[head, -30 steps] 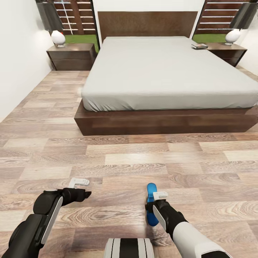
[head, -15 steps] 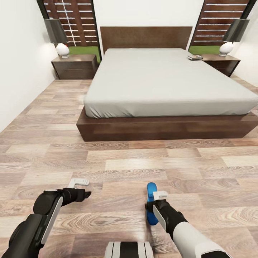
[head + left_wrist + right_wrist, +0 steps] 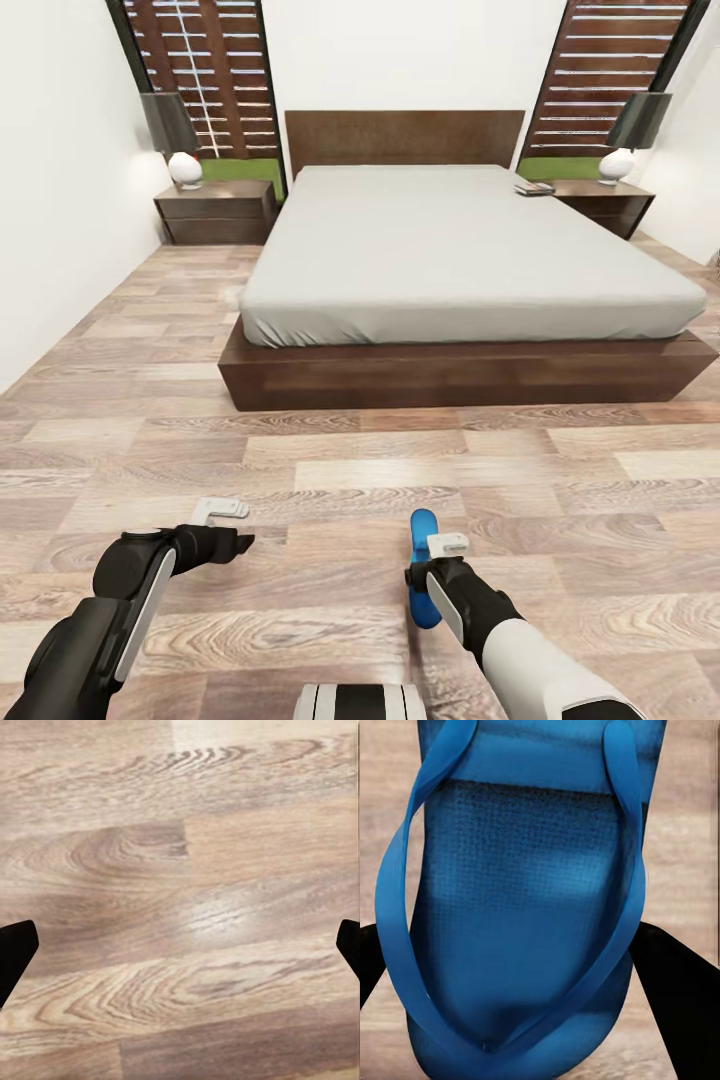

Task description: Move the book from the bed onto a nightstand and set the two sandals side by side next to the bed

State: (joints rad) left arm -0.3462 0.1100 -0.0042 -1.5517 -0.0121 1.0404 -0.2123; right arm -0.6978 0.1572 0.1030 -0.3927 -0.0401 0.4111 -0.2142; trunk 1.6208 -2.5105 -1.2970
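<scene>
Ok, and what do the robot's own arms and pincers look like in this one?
Both arms are glossy black with white panels along the forearms. The left pincer and right pincer each sit on a black wrist and end in black fingers, with a small flat white piece mounted on top. In the wrist views the fingertips appear as plain black wedges. No cables or markings are visible.

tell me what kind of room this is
A bedroom, by the look of it: a large bed with a wooden headboard, a nightstand on each side with a lamp, and a wood-plank floor.
</scene>
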